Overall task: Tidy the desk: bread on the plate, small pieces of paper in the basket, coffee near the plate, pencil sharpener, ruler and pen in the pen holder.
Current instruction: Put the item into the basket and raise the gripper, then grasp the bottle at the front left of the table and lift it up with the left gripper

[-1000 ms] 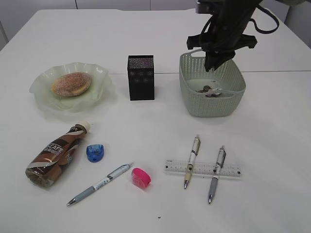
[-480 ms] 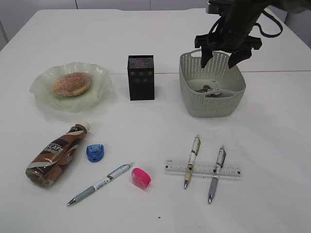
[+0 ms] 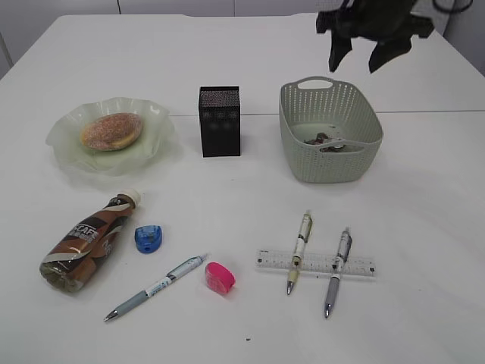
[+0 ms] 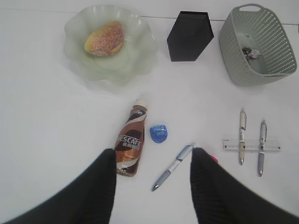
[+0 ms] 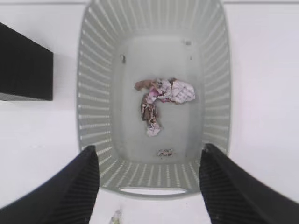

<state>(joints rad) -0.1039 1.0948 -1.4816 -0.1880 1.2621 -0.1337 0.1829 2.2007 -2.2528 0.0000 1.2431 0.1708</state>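
Observation:
The bread lies on the green plate. The paper pieces lie inside the basket. My right gripper is open and empty, high above the basket's far rim. The coffee bottle lies on its side at front left. A blue sharpener, a pink sharpener, a grey pen, and two pens across the ruler lie at the front. The black pen holder stands mid-desk. My left gripper is open, high above the bottle and grey pen.
The white desk has bare room at right and front right. The left arm does not show in the exterior view. A small paper scrap lies in the basket near its handle in the right wrist view.
My right gripper has opened and risen out of the basket toward the back. The paper pieces stay in the basket. Nothing else has moved.

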